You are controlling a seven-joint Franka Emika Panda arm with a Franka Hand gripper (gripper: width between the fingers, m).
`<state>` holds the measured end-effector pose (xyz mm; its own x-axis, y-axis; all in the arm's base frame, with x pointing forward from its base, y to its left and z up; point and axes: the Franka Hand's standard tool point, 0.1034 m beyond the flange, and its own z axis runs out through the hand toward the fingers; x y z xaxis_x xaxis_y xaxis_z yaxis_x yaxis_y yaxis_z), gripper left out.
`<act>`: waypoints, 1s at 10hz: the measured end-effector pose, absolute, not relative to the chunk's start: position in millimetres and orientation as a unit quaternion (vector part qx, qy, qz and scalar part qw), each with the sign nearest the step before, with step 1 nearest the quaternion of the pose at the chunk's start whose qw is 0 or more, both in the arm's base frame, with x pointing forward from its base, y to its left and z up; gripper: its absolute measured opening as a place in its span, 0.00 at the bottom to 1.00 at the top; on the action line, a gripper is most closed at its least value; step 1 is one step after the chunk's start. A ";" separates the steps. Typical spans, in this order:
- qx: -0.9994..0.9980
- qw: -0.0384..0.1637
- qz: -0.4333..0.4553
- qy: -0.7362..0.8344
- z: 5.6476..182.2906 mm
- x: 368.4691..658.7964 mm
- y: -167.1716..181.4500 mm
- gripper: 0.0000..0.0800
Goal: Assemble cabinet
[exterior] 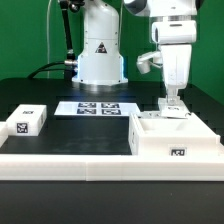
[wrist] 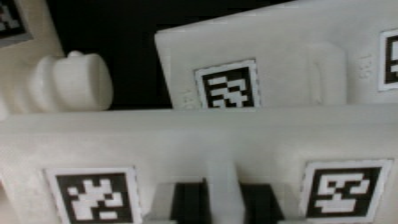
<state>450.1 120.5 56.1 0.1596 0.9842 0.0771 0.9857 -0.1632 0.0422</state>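
Note:
The cabinet [exterior: 176, 138], a white box with a small tag on its front, stands at the exterior view's right, against the white rail. My gripper [exterior: 172, 101] comes straight down onto a separate white tagged piece at the rear edge of the box. In the wrist view the two dark fingers [wrist: 185, 203] stand close together on either side of a thin white handle of that piece [wrist: 221, 150], so the gripper [wrist: 221, 192] is shut on that handle. Tags show to either side of the fingers and on a white panel [wrist: 267, 75] beyond. The drawer fronts cannot be told apart.
A small white tagged block [exterior: 27, 122] lies at the exterior view's left. The marker board [exterior: 98, 107] lies before the robot base [exterior: 100, 60]. A white rail [exterior: 70, 160] runs along the front. A white knobbed piece [wrist: 68, 80] shows in the wrist view.

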 end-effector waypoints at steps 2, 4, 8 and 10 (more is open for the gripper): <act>-0.761 0.011 -0.043 -0.647 52.9 452.1 121.4 0.09; -0.762 0.010 -0.047 -0.646 53.3 460.7 122.6 0.09; -0.764 0.008 -0.050 -0.643 53.8 466.6 121.2 0.09; -0.764 0.008 -0.050 -0.643 53.9 466.7 121.1 0.09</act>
